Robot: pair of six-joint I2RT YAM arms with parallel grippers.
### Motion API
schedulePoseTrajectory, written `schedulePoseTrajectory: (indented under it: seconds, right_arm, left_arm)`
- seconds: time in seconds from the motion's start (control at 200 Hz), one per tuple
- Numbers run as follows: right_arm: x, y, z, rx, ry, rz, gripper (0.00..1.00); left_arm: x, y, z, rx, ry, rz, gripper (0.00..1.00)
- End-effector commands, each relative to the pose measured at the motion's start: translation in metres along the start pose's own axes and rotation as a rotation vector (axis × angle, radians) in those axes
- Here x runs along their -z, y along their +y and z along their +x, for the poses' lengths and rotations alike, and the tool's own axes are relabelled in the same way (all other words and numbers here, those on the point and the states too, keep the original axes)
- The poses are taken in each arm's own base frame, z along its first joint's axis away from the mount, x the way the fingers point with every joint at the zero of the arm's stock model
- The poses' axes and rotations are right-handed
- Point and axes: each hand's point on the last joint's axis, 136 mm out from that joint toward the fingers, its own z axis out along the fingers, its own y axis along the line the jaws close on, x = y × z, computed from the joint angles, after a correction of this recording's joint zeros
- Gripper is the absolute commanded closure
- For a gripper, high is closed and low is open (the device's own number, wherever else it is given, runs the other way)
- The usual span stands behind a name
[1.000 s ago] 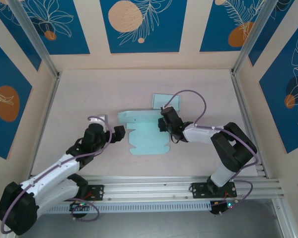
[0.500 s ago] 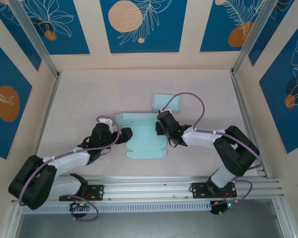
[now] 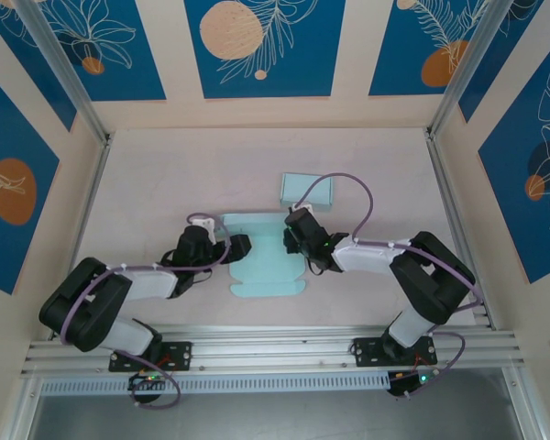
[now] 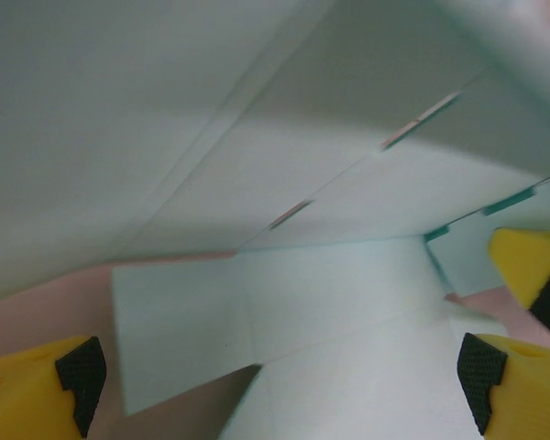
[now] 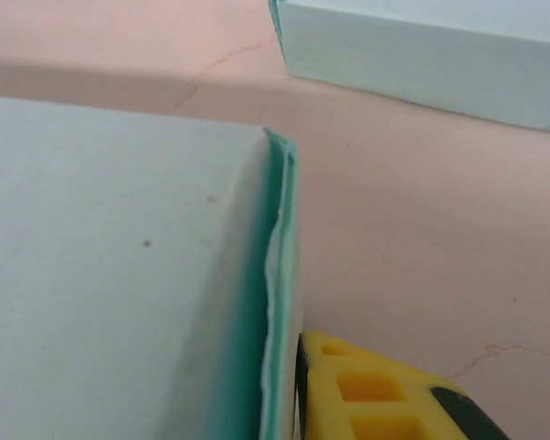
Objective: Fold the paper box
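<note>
Here we saw the box (image 3: pixel 268 261) lying mostly flat mid-table, between the grippers. The left gripper (image 3: pixel 241 246) sat at its left edge, jaws wide apart with paper between them. The right gripper (image 3: pixel 292 238) was clamped on its right edge, near a small carton (image 3: pixel 304 188) farther back.

A pale pink table (image 3: pixel 165 174) stands boxed in on three sides under soft, even light. Behind the table, a cream back wall (image 3: pixel 348 108) carries blue panels (image 3: pixel 257 46) printed with orange discs and white leaf outlines. Matching side walls (image 3: pixel 18 183) flank the table. Aluminium posts (image 3: pixel 64 73) rise at the table's far corners, and a ribbed aluminium rail (image 3: pixel 284 344) runs along its near edge.
</note>
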Motion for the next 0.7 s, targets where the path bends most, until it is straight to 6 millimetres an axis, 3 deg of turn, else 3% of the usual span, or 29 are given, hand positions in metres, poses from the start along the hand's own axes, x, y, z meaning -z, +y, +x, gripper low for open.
schedulePoseTrajectory:
  seconds: [0.0,0.2,0.545,0.695]
  right_arm:
    - [-0.003,0.005,-0.009,-0.014,-0.019,0.022,0.81]
    - [-0.010,0.009,-0.006,-0.009,-0.007,0.027,0.81]
    - [-0.016,0.014,0.003,-0.001,0.015,0.033,0.81]
    - [-0.015,0.011,0.006,0.000,0.020,0.046,0.81]
  left_arm:
    - [-0.001,-0.036,-0.024,-0.051,-0.062,0.115,0.02]
    - [-0.005,-0.049,-0.023,-0.072,-0.059,0.144,0.05]
    - [-0.034,-0.061,-0.006,-0.015,-0.011,0.226,0.06]
    - [-0.029,-0.064,-0.008,-0.034,-0.019,0.232,0.04]
